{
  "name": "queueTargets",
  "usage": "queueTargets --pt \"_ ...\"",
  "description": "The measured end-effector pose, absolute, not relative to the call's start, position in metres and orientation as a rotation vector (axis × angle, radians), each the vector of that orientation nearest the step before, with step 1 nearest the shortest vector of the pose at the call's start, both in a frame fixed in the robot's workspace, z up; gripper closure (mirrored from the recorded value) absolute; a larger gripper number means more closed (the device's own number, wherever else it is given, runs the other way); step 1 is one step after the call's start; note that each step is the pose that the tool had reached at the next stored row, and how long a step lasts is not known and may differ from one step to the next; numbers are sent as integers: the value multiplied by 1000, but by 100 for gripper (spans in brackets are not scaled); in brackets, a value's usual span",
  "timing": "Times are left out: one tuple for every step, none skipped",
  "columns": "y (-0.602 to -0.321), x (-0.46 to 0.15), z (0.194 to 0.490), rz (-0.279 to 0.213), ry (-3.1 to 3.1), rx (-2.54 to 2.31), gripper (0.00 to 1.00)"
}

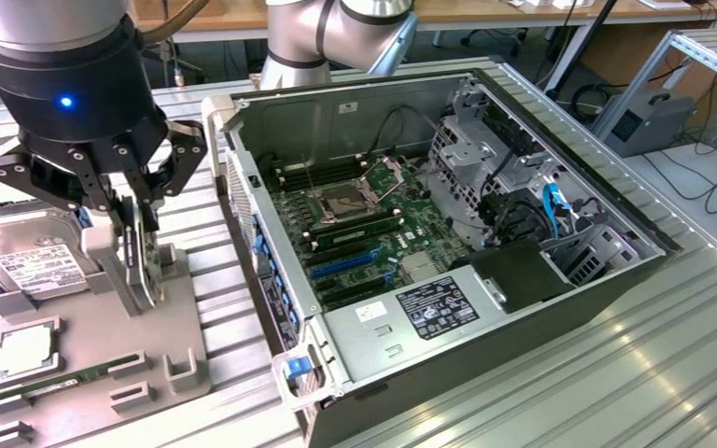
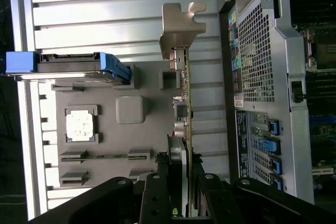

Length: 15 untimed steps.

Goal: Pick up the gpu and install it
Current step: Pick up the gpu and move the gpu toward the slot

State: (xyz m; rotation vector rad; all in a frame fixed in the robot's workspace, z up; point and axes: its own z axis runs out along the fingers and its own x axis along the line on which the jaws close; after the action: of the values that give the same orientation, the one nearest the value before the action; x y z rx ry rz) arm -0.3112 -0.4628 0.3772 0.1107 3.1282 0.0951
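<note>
The gpu (image 1: 143,259) is a thin dark card standing on edge over the grey holder tray (image 1: 190,322) at the exterior view's left. In the wrist view the gpu (image 2: 183,95) appears edge-on, its silver end bracket (image 2: 178,24) at the far end. My gripper (image 1: 133,212) hangs over the tray with a finger on each side of the card, shut on it. The gripper (image 2: 181,184) clamps the card's near end between black fingers (image 2: 156,198). I cannot tell whether the card still rests in its holder slot.
The open computer case (image 1: 484,121) lies to the exterior view's right of the tray, motherboard up, with blue expansion slots (image 1: 340,268). On the tray are a hard drive (image 1: 29,266), a CPU (image 1: 22,353) and a green RAM stick (image 1: 53,385). The case's rear panel (image 2: 257,51) is beside the card.
</note>
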Motion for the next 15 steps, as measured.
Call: queueTargets --pt "-463 -311 377 95 3128 111 73" --pt "-463 -311 378 95 3128 111 73" --pt "-463 -311 378 95 3128 111 73" --pt "-463 -311 379 96 3128 111 73" --pt "-463 -311 381 97 3128 111 73" --pt "-463 -311 382 98 3128 111 73" --pt "-463 -311 384 100 3128 111 73" --pt "-463 -311 385 101 3128 111 73" --pt "-463 -311 387 104 3128 111 73" --pt "-463 -311 388 107 3128 111 73" --pt "-463 -311 392 111 3128 111 73" --pt "-463 -310 394 113 3128 111 73" --pt "-463 -310 397 115 3128 111 73" --pt "-463 -310 399 119 3128 111 73" --pt "-463 -310 400 122 3128 111 73"
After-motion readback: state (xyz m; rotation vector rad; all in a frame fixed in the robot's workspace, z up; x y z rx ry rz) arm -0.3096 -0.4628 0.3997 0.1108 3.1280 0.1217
